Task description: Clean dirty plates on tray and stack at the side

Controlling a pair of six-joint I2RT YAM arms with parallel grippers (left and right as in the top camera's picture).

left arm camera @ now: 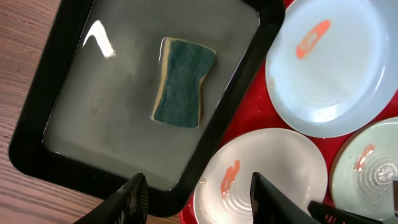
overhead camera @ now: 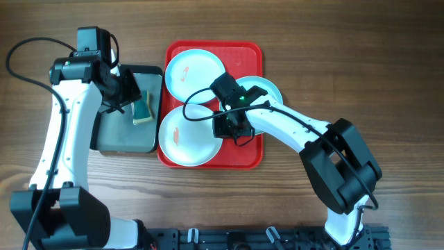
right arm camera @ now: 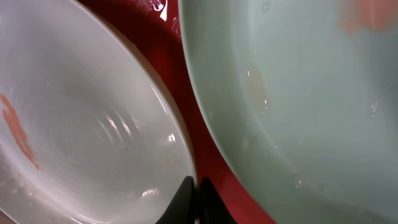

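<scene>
Tray (overhead camera: pixel 255 156) sits mid-counter (overhead camera: pixel 361 62) and carries all three plates: far white plate (overhead camera: pixel 196 73) in the tray's far-left corner, near white plate (overhead camera: pixel 182 135) in its near-left corner, teal plate (overhead camera: pixel 272 90) on its right side. Each shows a reddish smear, so I judge none cleaned and none stacked. Grey tray (overhead camera: pixel 111 142) lies against the tray's left edge, with the sponge (left arm camera: pixel 183 81) lying loose in it. Left fingers (overhead camera: pixel 129 96) hang above the grey tray, spread apart and holding nothing. Right fingers (right arm camera: pixel 193 198) are pressed together on the near white plate's rim, low over the bare red strip of the tray between the near white plate and the teal plate. Risks: a sideways move by the right fingers could shove a rim and ride one plate up over its neighbour. Pinched together, they cannot take another rim without parting first. The plates look wet, so a grip may slip. The left fingers, if they descend off-centre, could clip the grey tray's rim or miss the sponge.
</scene>
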